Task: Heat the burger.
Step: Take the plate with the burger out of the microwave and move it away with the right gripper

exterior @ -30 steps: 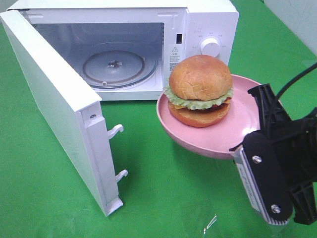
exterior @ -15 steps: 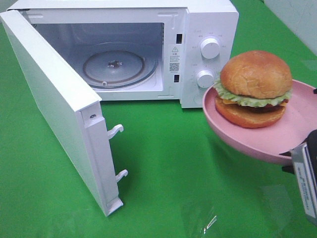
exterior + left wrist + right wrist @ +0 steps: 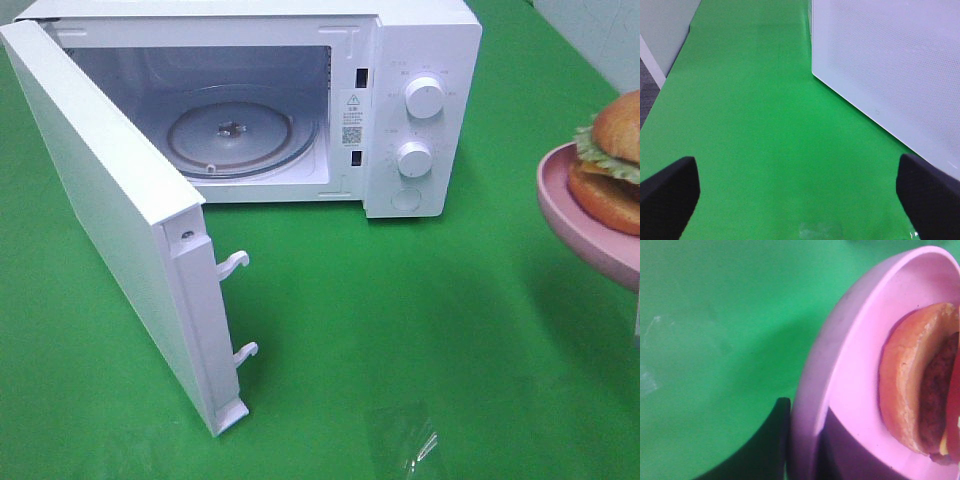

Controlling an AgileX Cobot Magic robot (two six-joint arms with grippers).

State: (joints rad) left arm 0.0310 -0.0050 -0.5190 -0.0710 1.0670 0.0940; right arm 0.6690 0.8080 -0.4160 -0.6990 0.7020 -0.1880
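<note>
Right wrist: glossy bun burger [image 3: 910, 390], smooth pink plate [image 3: 850, 370].

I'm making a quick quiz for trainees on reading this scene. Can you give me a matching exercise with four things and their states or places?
Things:
1. microwave door
2. burger
3. left hand
4. glass turntable

States or places:
A. on the pink plate, at the right edge of the high view
B. inside the microwave, with nothing on it
C. swung wide open
D. open, over bare green cloth

Pairs: 1-C, 2-A, 3-D, 4-B
</note>
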